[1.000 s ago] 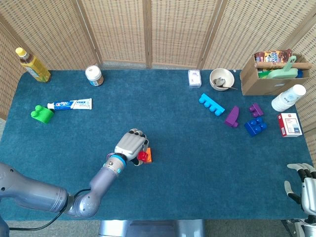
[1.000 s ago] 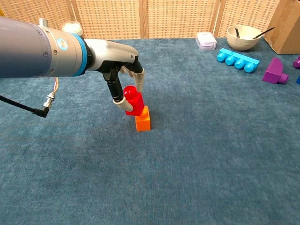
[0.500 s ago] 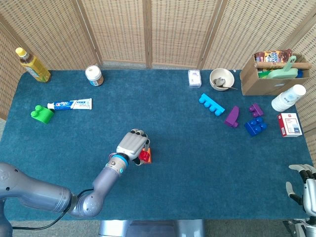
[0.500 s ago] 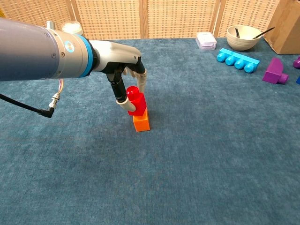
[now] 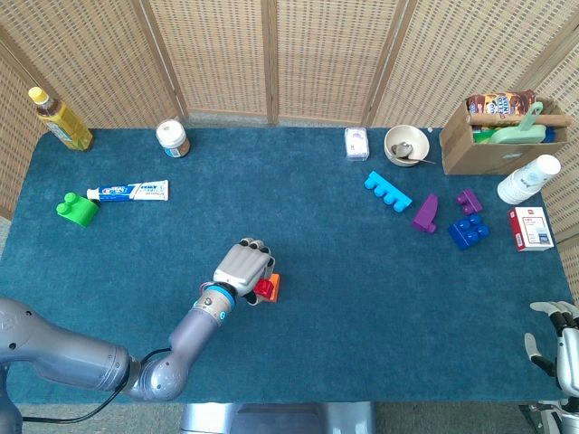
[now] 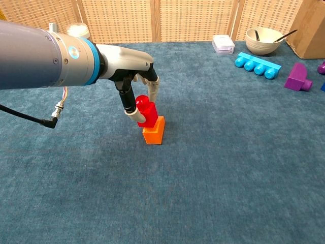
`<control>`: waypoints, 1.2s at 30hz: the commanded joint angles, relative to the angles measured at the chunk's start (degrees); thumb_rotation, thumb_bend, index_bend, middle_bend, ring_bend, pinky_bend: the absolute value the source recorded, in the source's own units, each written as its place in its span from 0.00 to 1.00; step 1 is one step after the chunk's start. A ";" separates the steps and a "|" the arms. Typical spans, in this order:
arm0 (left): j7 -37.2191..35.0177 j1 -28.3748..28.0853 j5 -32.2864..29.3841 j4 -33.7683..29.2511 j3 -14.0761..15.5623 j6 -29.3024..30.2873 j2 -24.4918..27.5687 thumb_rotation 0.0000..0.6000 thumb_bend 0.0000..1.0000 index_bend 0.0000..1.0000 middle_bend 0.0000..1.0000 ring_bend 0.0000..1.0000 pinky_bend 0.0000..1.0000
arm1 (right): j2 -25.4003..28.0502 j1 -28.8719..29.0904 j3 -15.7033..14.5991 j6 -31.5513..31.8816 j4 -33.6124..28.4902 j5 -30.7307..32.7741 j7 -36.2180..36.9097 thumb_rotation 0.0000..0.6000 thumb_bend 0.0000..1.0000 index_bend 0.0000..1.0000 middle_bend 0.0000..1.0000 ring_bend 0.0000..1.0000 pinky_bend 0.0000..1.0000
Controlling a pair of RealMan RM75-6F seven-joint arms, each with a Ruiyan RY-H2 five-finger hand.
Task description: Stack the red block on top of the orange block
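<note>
head view looks down over the whole table (image 5: 362, 271); chest view sits low, close, sharing its middle.

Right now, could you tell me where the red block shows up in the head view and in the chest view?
Head view: the red block sits left of centre in the lower half, at the left hand.
Chest view: the red block is left of centre, mid-height, pinched by the left hand.
Shared landmark: the orange block touching it; further off, the light blue block.
</note>
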 commanded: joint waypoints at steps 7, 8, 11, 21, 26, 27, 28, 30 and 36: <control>1.34 0.70 3.49 0.52 1.03 1.65 -1.25 1.00 0.34 0.56 0.28 0.15 0.14 | 0.00 -0.05 0.06 0.09 0.00 -0.10 0.05 1.00 0.32 0.33 0.35 0.25 0.34; 1.51 0.75 3.79 0.62 1.13 1.66 -1.35 1.00 0.34 0.56 0.28 0.15 0.14 | 0.00 -0.05 0.06 0.08 0.00 -0.10 0.04 1.00 0.32 0.33 0.35 0.25 0.34; 1.86 0.99 4.67 0.93 1.35 1.82 -1.78 1.00 0.34 0.56 0.28 0.15 0.14 | 0.00 -0.07 0.08 0.04 0.01 -0.04 0.06 1.00 0.32 0.33 0.35 0.25 0.34; 2.42 1.79 5.51 1.06 1.23 1.83 -2.50 1.00 0.34 0.56 0.28 0.15 0.14 | 0.06 -0.20 0.09 0.06 0.14 -0.04 0.35 1.00 0.32 0.33 0.35 0.25 0.34; 2.76 2.24 5.79 1.23 1.40 1.89 -2.73 1.00 0.34 0.56 0.28 0.15 0.14 | 0.01 -0.22 0.08 0.06 0.21 -0.10 0.39 1.00 0.32 0.33 0.35 0.25 0.34; 2.83 2.33 5.82 1.35 1.43 1.84 -2.83 1.00 0.34 0.56 0.28 0.15 0.14 | 0.01 -0.23 0.10 0.10 0.21 -0.10 0.40 1.00 0.32 0.33 0.35 0.25 0.34; 2.88 2.39 5.79 1.45 1.44 1.75 -2.89 1.00 0.34 0.56 0.28 0.15 0.14 | 0.00 -0.25 0.10 0.12 0.21 -0.08 0.42 1.00 0.32 0.33 0.35 0.25 0.34; 2.87 2.54 5.94 1.66 1.35 1.66 -3.03 1.00 0.34 0.56 0.28 0.15 0.14 | 0.01 -0.28 0.08 0.09 0.22 -0.07 0.43 1.00 0.32 0.33 0.35 0.25 0.34; 3.08 3.00 7.33 2.45 1.44 1.82 -3.58 1.00 0.34 0.56 0.28 0.15 0.14 | 0.02 -0.33 0.12 0.08 0.20 0.02 0.41 1.00 0.32 0.33 0.35 0.25 0.34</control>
